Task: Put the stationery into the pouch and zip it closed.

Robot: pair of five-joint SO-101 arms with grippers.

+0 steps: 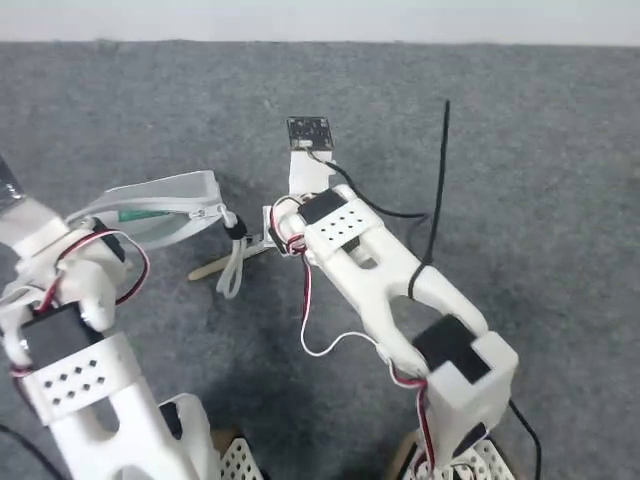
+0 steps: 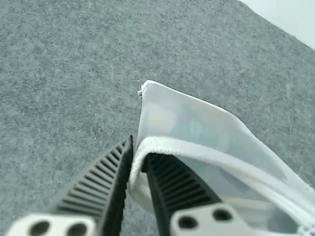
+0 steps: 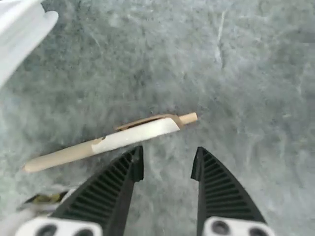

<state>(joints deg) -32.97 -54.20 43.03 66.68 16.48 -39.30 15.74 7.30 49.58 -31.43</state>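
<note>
A translucent white pouch (image 1: pixel 165 205) is held up over the left of the grey mat, its zipper rim (image 2: pixel 206 155) facing up and something green inside. My left gripper (image 2: pixel 135 147) is shut on the pouch's (image 2: pixel 197 128) rim at its end corner. A tan and white pen (image 3: pixel 118 140) lies flat on the mat just beyond my right gripper (image 3: pixel 167 155), which is open and hovers a little short of it. In the high view the pen (image 1: pixel 215 265) rests beside the pouch's white strap loop (image 1: pixel 234 268), with the right gripper (image 1: pixel 268 240) right over its end.
Grey felt mat (image 1: pixel 520 150) covers the table, with free room to the right and at the back. A black cable (image 1: pixel 438 190) rises beside the right arm. A corner of the pouch (image 3: pixel 19 24) shows in the right wrist view.
</note>
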